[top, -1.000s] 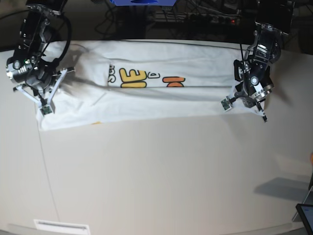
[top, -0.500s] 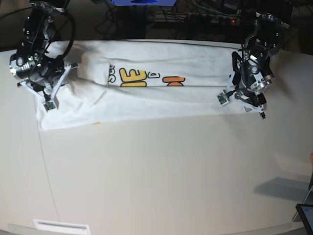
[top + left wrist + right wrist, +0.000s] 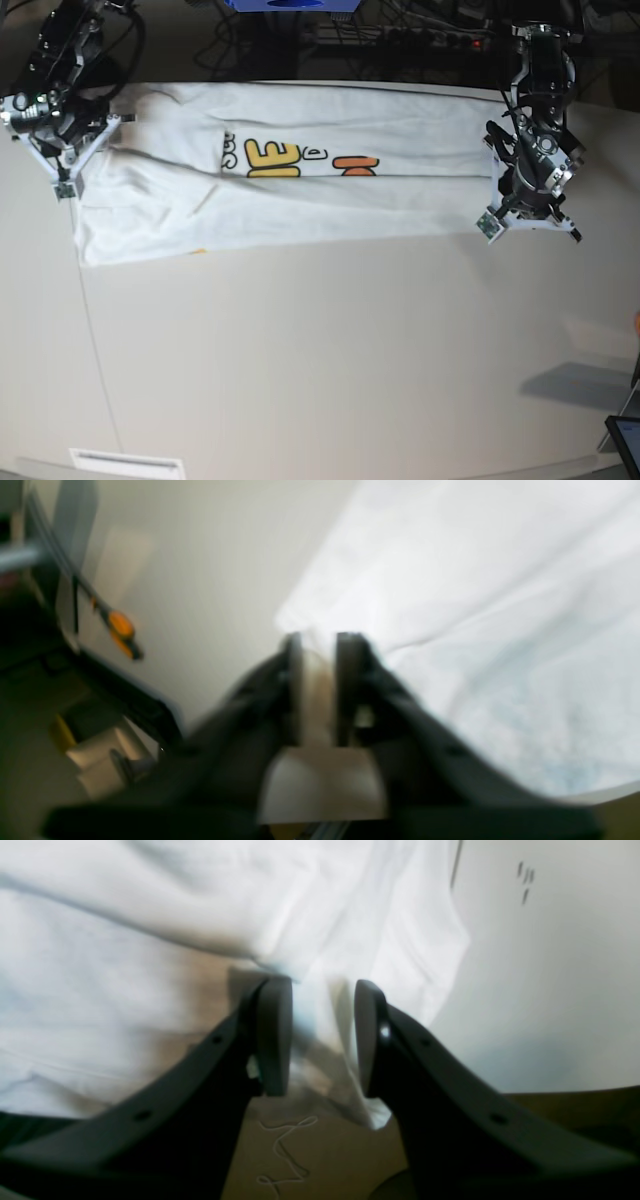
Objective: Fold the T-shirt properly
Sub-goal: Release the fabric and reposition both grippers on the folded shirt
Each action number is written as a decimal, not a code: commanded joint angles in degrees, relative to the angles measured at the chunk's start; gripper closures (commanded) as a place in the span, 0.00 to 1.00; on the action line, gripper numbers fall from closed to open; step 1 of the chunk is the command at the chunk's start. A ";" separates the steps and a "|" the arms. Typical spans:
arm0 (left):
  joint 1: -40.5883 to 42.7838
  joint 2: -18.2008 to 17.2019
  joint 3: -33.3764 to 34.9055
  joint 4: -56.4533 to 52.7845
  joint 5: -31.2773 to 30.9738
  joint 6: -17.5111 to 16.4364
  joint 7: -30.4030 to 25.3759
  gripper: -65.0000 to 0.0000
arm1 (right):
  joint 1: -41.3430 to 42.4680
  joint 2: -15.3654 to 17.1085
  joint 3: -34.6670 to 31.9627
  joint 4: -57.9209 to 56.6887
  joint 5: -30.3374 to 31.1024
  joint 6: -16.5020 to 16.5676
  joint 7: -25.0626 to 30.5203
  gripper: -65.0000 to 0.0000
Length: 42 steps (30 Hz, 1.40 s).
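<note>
We see the T-shirt (image 3: 300, 190) lying folded into a long band on the surface (image 3: 330, 360), stretched between our two hands. The left hand (image 3: 315, 680) sits at one end of the band, fingers (image 3: 292, 680) drawn together with white cloth just ahead of them. The right hand (image 3: 322, 1035) hangs over the other end, fingers (image 3: 274, 1035) apart, cloth beneath the gap.

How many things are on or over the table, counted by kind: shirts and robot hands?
T-shirt: 1
Robot hands: 2, left hand and right hand
Total: 3
</note>
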 commanded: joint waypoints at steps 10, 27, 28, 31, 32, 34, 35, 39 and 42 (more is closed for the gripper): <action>-0.55 2.67 -14.69 2.07 -13.76 0.21 -0.20 1.00 | 2.37 3.99 5.61 1.03 0.13 4.99 13.83 0.69; 12.72 22.54 -22.87 0.58 -5.50 0.21 -48.20 1.00 | -10.64 3.64 -4.33 0.33 -8.58 10.05 49.70 0.99; 12.90 22.89 -22.96 0.49 -5.41 0.21 -49.43 1.00 | -10.82 3.46 -6.79 -0.46 -13.24 10.05 51.81 0.99; 13.07 23.16 -23.13 -0.74 -5.59 0.21 -52.25 1.00 | -10.99 1.62 -10.39 -3.36 -22.20 10.05 57.08 0.99; 13.51 23.16 -23.13 -1.71 -5.59 0.21 -53.30 1.00 | -10.82 1.09 -10.48 -4.24 -23.00 10.05 58.49 0.99; 14.31 23.16 -23.13 -3.90 -5.59 0.21 -56.47 1.00 | -10.64 0.56 -10.22 -4.95 -21.76 10.05 59.90 0.99; 14.66 23.16 -23.13 -5.05 -5.59 0.21 -58.14 1.00 | -10.46 0.56 -10.22 -5.03 -20.80 10.05 59.90 0.99; 15.10 23.16 -23.22 -11.38 -5.59 0.21 -65.52 1.00 | -8.53 0.39 -8.81 -7.23 -19.22 10.05 59.81 0.99; 15.89 23.07 -23.22 -14.63 -5.32 2.45 -69.74 1.00 | -6.77 0.39 -6.52 -9.61 -19.13 10.05 59.81 0.99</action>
